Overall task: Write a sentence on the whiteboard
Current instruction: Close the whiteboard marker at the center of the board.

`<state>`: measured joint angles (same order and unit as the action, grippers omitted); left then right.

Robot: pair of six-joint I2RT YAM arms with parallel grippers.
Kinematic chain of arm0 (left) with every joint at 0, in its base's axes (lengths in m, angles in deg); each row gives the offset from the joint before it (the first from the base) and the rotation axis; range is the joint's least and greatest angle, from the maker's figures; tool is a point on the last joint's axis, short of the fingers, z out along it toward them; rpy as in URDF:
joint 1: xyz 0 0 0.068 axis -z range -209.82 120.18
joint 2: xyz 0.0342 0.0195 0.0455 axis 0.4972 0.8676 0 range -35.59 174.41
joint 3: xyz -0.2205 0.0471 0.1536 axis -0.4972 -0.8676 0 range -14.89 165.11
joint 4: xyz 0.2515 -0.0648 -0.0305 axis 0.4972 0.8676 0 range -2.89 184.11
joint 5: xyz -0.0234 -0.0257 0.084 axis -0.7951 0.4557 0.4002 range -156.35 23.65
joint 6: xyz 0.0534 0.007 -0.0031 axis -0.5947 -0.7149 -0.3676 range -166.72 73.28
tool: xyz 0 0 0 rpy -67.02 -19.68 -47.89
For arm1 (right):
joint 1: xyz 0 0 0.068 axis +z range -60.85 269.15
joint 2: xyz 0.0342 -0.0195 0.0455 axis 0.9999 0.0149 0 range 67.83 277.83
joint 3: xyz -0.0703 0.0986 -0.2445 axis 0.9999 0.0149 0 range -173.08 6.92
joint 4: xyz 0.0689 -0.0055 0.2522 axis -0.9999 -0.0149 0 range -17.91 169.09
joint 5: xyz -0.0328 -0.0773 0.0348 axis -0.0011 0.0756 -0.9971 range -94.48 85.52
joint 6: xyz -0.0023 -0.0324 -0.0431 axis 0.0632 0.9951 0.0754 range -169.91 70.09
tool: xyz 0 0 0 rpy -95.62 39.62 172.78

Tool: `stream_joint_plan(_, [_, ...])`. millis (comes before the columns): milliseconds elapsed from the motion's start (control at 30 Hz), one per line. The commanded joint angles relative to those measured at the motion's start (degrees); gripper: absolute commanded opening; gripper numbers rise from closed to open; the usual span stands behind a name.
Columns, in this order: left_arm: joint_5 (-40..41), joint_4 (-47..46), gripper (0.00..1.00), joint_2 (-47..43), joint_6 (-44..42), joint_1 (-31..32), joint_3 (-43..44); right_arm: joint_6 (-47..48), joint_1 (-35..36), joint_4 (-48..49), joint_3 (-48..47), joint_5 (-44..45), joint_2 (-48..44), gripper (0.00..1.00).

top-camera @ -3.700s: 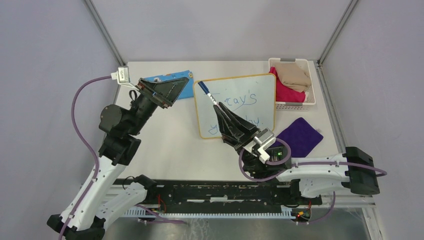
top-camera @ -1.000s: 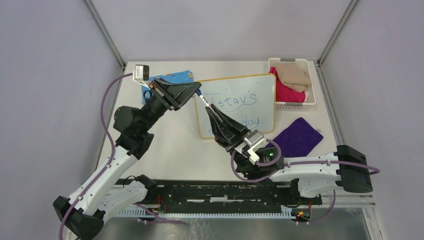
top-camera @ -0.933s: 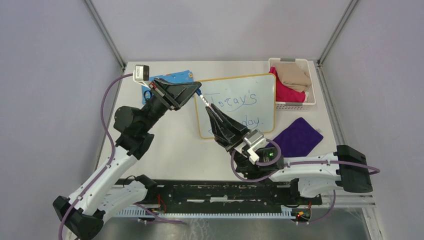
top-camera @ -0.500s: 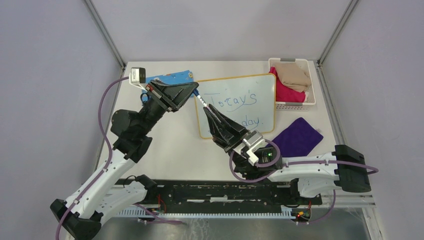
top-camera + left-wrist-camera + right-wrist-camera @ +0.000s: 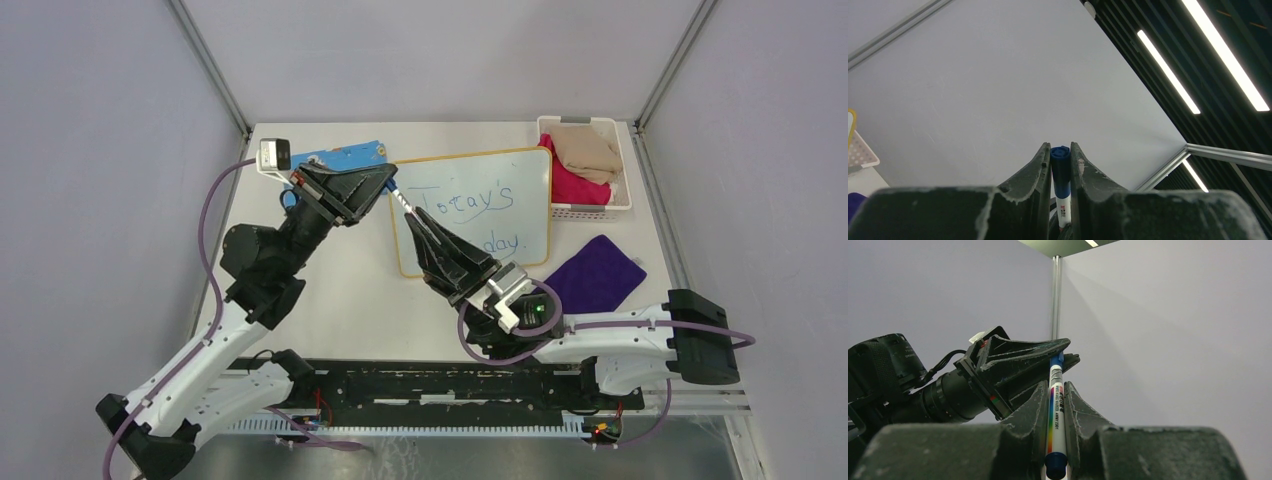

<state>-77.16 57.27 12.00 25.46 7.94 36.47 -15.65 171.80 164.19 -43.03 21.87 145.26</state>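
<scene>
The whiteboard (image 5: 528, 215) lies flat at the table's middle back. On it, the sentence (image 5: 468, 201) is in thin blue marker, "Today's" above and "day." below. Over the board's left edge a white marker (image 5: 401, 201) with a blue cap spans both grippers. My left gripper (image 5: 391, 181) is shut on the blue cap (image 5: 1060, 159). My right gripper (image 5: 409, 216) is shut on the marker's white barrel (image 5: 1054, 412), just below the left fingers (image 5: 1023, 357). The marker's tip is hidden inside the cap.
A white basket (image 5: 575, 121) with beige and pink cloths stands at the back right. A purple cloth (image 5: 598, 272) lies right of the board. A blue patterned cloth (image 5: 345, 155) lies at the back left, partly under my left gripper.
The left arm's wrist has swung slightly to the right and its fingers have closed on the cap. The right arm has crept a little left with the marker.
</scene>
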Motion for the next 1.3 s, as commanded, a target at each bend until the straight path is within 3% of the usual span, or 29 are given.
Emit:
stream_joint_plan(0, [-11.5, 3.57, 0.02, -0.73, -4.27, 6.82, 1.28, -1.04, -2.1, -3.26, -3.95, 1.3, 1.97, 0.0])
stream_joint_plan(233, [-7.38, 6.02, 0.02, 0.71, -8.27, 14.61, 0.6, -1.9, -2.93, -3.89, -6.65, 0.5, 3.97, 0.0])
stream_joint_plan(367, [-5.51, 5.44, 0.02, -0.43, -9.5, 15.47, -1.0, -1.93, -2.99, -3.98, -7.9, -0.36, 4.27, 0.0])
stream_joint_plan(400, [-4.85, 5.45, 0.07, -1.19, -10.31, 15.48, -1.19, -1.92, -3.02, -3.98, -7.96, -0.56, 4.01, 0.0])
stream_joint_plan(433, [-3.78, 5.79, 0.19, -2.24, -11.23, 15.49, -1.25, -1.92, -3.04, -4.06, -7.84, -0.88, 3.69, 0.0])
stream_joint_plan(500, [-0.62, 7.51, 0.54, -4.5, -13.41, 15.5, -0.85, -2.3, -3.06, -4.49, -7.28, -1.18, 2.56, 0.0])
stream_joint_plan(533, [1.58, 10.04, 0.66, -5.7, -14.68, 15.44, -0.26, -2.8, -2.99, -4.82, -6.82, -1.41, 1.97, 0.0])
stream_joint_plan(700, [11.22, 17.76, 0.98, -9.04, -22.41, 15.4, 4.66, -5.17, -3.01, -8.03, -4.26, -3.31, -1.32, 0.0])
stream_joint_plan(967, [16.7, 21.18, 0.99, -6.5, -24.43, 15.42, 8.46, -7.34, -3.01, -9.2, -1.05, -5.69, -5.11, 0.0])
stream_joint_plan(1267, [16.14, 20.02, 0.85, -3.12, -23.14, 15.25, 9.29, -8.99, -2.99, -8.46, 1.39, -6.43, -7.6, 0.0])
